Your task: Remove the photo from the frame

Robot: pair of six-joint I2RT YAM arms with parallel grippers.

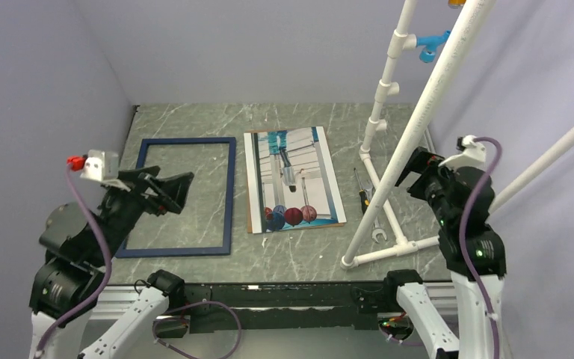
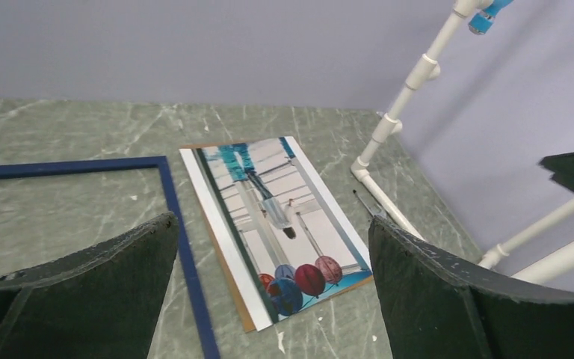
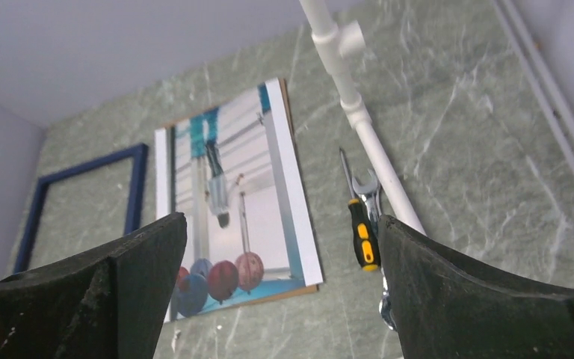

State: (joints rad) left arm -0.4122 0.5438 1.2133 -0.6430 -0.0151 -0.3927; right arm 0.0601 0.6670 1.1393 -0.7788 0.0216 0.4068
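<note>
Navy-blue frame (image 1: 232, 194), white-bordered teal-and-white photo (image 1: 293, 179), grey-green white-veined table (image 1: 306, 254), yellow-and-black screwdriver (image 3: 362, 243)

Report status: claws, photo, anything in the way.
Left claw open, right claw open, both empty. Photo out, flat beside frame. Screwdriver, wrench right of photo, not blocking.

Photo (image 1: 293, 179) smooth paper print; frame (image 1: 187, 140) matt navy; table (image 1: 299, 258) smooth, marble-look.
</note>
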